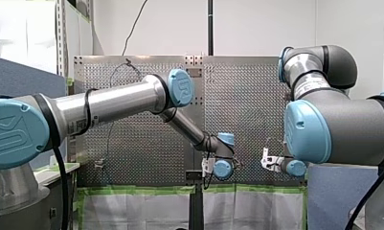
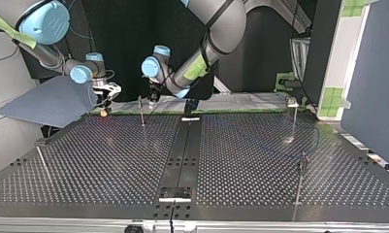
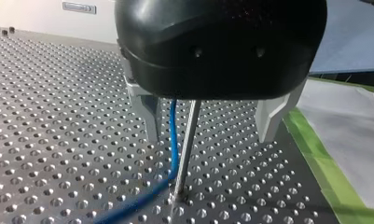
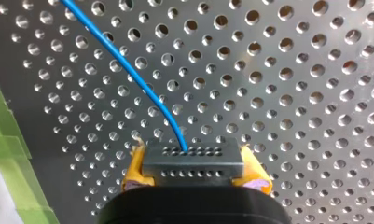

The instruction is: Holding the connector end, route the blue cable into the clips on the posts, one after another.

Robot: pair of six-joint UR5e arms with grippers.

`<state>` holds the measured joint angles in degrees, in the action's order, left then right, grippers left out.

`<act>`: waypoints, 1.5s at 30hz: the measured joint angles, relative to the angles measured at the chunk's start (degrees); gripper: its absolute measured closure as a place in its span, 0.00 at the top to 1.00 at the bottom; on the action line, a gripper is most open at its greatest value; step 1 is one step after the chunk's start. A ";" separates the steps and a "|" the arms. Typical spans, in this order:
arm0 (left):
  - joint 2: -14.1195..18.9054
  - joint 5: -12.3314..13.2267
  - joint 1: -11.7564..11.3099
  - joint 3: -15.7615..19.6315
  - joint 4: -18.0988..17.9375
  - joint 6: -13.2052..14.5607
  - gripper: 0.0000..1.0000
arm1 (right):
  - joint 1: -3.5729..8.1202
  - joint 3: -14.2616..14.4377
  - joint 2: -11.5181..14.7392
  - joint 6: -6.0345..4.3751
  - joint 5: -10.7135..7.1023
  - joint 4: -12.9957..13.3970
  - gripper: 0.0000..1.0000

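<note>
Routing at a post (image 3: 187, 144): right end effector (image 4: 194, 170) pinches the connector (image 4: 194, 158), left end effector (image 3: 209, 133) is spread around post and blue cable (image 3: 174, 140); the next move likely seats the cable in the clip.

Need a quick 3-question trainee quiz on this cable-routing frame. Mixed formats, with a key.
1. True or false: my right gripper is shut on the connector.
2. In the left wrist view, what stands between the fingers of my left gripper?
A) the blue cable and a post
B) the connector
C) nothing
3. Fill in: the pads gripping the connector are ____ in colour.

Key: 1 true; 2 A; 3 yellow.
</note>
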<state>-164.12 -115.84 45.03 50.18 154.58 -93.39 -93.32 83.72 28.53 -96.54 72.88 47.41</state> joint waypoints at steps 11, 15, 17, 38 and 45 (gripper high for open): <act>0.06 2.19 0.61 0.05 0.24 0.44 1.00 | 0.01 0.00 0.00 0.02 -0.04 -0.03 0.00; 0.07 2.52 0.79 0.14 0.52 0.47 1.00 | 0.02 0.00 0.00 0.02 -0.09 -0.03 0.00; 0.08 2.79 0.94 0.14 0.54 0.48 1.00 | 0.08 0.00 0.00 0.02 -0.09 -0.03 0.00; 2.74 3.40 2.52 4.97 -1.71 -0.56 1.00 | 0.40 0.00 -0.16 0.07 -0.17 -0.20 0.00; 3.40 3.60 3.15 6.57 -2.98 -0.80 1.00 | 0.39 0.00 -0.22 0.10 -0.26 -0.27 0.00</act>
<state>-160.72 -112.23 48.18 56.75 151.59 -94.19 -92.93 83.73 28.31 -96.44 72.62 47.14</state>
